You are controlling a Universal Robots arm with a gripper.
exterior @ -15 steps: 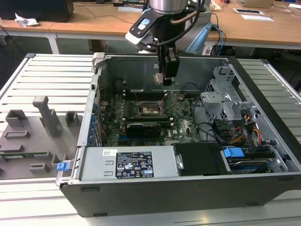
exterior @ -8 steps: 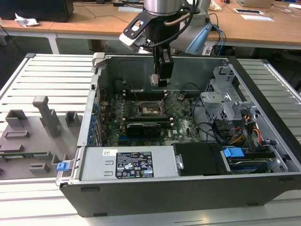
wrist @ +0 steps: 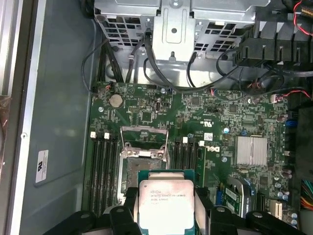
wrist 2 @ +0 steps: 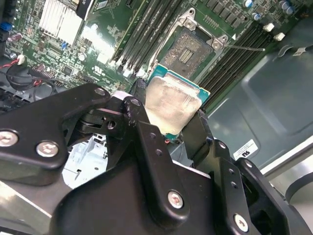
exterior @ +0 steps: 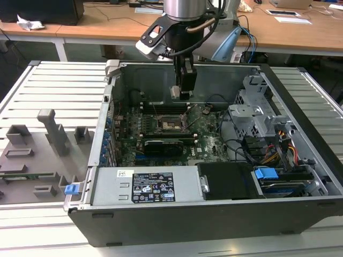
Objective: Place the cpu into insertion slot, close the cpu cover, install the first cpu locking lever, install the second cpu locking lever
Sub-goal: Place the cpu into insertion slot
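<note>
We see the cpu [wrist: 166,203] with a silvery-grey top carrying faint dark print, edged by a green board. The pincer [wrist 2: 171,110] is matt black with silver screw heads. The motherboard [wrist: 195,112] is dark green, dotted with small silver and black parts, and its ribbed heatsink [wrist: 251,150] is bright silver. The insertion slot [wrist 2: 188,49] is dark grey with a paler speckled field inside. We note the computer case [exterior: 214,219] black outside, grey within; the power supply [exterior: 107,187] pale grey under a black label [exterior: 153,187] with white print; a blue clip [exterior: 266,173]; the counter [exterior: 59,85] pale grey in ribbed stripes.
</note>
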